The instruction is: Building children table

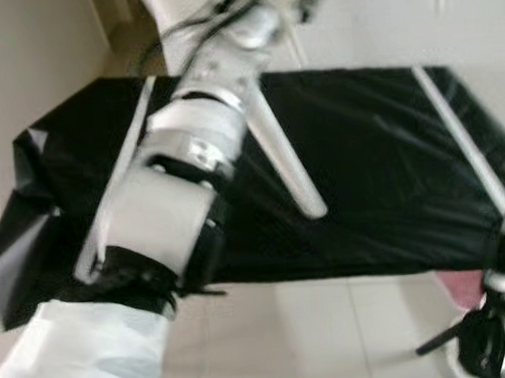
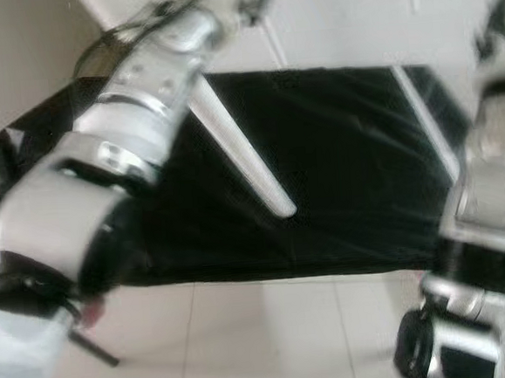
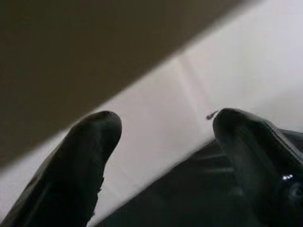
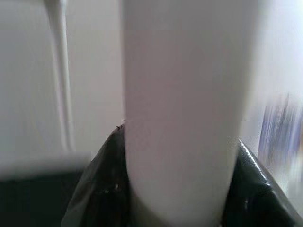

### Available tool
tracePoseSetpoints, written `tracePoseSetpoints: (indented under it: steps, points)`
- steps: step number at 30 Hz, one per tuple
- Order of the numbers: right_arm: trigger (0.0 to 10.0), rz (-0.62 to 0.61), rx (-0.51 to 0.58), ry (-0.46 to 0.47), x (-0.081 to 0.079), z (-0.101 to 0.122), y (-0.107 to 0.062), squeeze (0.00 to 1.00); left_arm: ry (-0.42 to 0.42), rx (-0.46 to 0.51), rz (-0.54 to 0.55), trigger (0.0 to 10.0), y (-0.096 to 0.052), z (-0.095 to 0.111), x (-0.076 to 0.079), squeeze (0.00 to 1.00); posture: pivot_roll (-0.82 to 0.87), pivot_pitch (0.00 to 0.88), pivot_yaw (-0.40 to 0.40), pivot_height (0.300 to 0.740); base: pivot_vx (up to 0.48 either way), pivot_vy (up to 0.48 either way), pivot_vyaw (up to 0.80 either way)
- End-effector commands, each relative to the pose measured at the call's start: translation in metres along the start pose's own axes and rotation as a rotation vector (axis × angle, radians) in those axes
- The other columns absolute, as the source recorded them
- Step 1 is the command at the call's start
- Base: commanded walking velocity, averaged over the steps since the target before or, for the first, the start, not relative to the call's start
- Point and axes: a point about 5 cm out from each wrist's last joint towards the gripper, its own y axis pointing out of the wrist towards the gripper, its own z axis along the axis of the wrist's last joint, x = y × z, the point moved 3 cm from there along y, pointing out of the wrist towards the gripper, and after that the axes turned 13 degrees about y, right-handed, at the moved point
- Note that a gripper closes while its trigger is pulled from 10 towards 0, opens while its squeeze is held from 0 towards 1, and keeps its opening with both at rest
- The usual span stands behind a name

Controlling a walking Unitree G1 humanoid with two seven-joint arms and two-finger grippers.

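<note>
A black plastic-covered tabletop (image 1: 382,161) lies before me. One tapered white table leg (image 1: 286,164) slants across its middle; whether it is fixed there I cannot tell. Two thinner white pieces run along the left side (image 1: 116,178) and the right side (image 1: 463,137). My left arm (image 1: 188,150) reaches up and across the tabletop's left half. Its gripper (image 3: 165,142) is open, with a pale wall and black sheet beyond the fingers. In the right wrist view my right gripper (image 4: 182,179) is shut on another white table leg (image 4: 182,94), which stands between its black fingers.
The tabletop stands above a pale tiled floor (image 1: 334,340) against a white wall. My right arm (image 2: 488,179) rises along the right edge. A pink object (image 1: 461,286) lies on the floor by the tabletop's near right corner.
</note>
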Motion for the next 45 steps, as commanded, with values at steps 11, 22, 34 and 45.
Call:
tracePoseSetpoints:
  steps: [11, 22, 34, 45]
  points:
    - [10.0, -0.079, -0.245, 0.046, 0.034, -0.057, -0.028, 0.02, -0.371, -0.120, -0.345, 10.0, -0.042, -0.062, 0.102, 0.73, -0.06, 0.082, 0.050, 0.740, 0.000, 0.000, 0.00]
    - [10.0, -0.023, -0.193, 0.162, 0.028, -0.057, -0.053, 1.00, -0.470, 0.049, -0.567, 10.0, -0.103, -0.065, 0.112, 1.00, -0.03, 0.076, 0.045, 0.740, 0.000, 0.000, 0.00]
    - [10.0, -0.051, -0.223, 0.125, 0.037, -0.068, -0.096, 0.00, -0.480, 0.096, -0.617, 10.0, -0.186, -0.081, 0.107, 0.00, -0.01, 0.048, 0.035, 0.740, 0.000, 0.000, 0.00]
    - [10.0, -0.180, -0.289, 0.058, 0.053, -0.087, -0.126, 0.00, -0.515, 0.042, -0.618, 10.0, -0.232, -0.095, 0.103, 0.00, 0.00, 0.017, 0.030, 0.740, 0.000, 0.000, 0.00]
